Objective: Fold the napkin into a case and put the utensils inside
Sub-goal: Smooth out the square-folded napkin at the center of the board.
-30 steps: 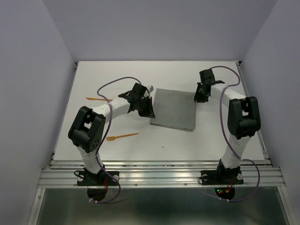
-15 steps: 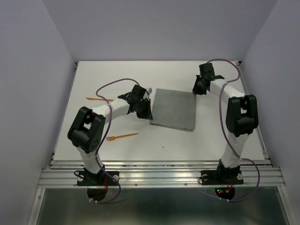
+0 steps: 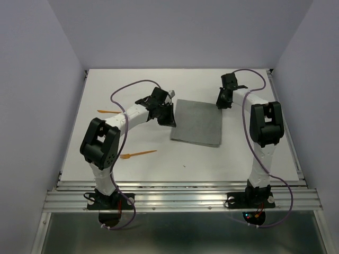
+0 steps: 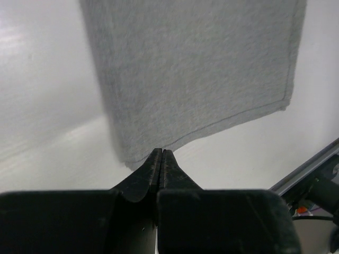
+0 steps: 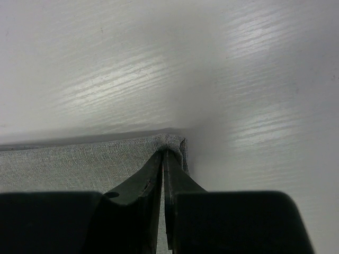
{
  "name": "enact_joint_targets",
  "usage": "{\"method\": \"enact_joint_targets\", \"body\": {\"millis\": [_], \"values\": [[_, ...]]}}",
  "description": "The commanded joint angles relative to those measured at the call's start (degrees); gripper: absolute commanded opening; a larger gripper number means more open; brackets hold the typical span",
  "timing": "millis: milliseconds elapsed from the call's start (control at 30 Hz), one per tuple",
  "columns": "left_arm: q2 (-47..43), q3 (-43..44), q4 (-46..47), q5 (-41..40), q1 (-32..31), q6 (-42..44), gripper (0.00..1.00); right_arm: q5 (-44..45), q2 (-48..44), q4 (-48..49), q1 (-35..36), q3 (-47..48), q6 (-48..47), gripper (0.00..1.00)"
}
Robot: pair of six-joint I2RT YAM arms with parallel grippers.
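The grey napkin [image 3: 197, 123] lies flat in the middle of the table. My left gripper [image 3: 170, 119] is shut at its left edge. In the left wrist view the closed tips [image 4: 161, 152] meet the hem of the napkin [image 4: 196, 69] close to a corner, with a shadow under that side. My right gripper [image 3: 222, 101] is shut on the napkin's far right corner. In the right wrist view the napkin's corner [image 5: 175, 142] is bunched around the tips [image 5: 165, 152]. An orange fork [image 3: 136, 154] lies front left. A second orange utensil [image 3: 109, 112] lies further left. No case shows.
White table [image 3: 159, 84] with walls on three sides. A metal rail [image 3: 180, 198] runs along the near edge and carries both arm bases. Purple cables loop over both arms.
My left gripper has moved toward the far side along the napkin's left edge. My right gripper has shifted slightly farther and left. The napkin looks unmoved.
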Motion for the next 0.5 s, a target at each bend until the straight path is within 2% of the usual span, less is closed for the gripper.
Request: {"method": "enact_joint_targets", "body": {"millis": [0,133,267,467], "values": [[2.4,9.4,-1.3,-0.2,0.1,1.4,0.03,0.0,-1.5,0.0,-0.1,1.6,-0.7,0.1],[8.3,16.7,-3.2,-0.1,0.1,1.8,0.02,-1.8,-7.6,0.1,-0.1,0.1,-0.5,0.11],[13.9,25.5,-4.8,-2.0,0.3,1.4,0.03,-3.9,-16.1,1.6,-0.1,-5.8,0.5,0.11],[23.2,35.6,-6.7,-4.6,0.9,0.6,0.02,-6.3,-25.6,3.4,1.0,-20.6,3.1,0.11]]}}
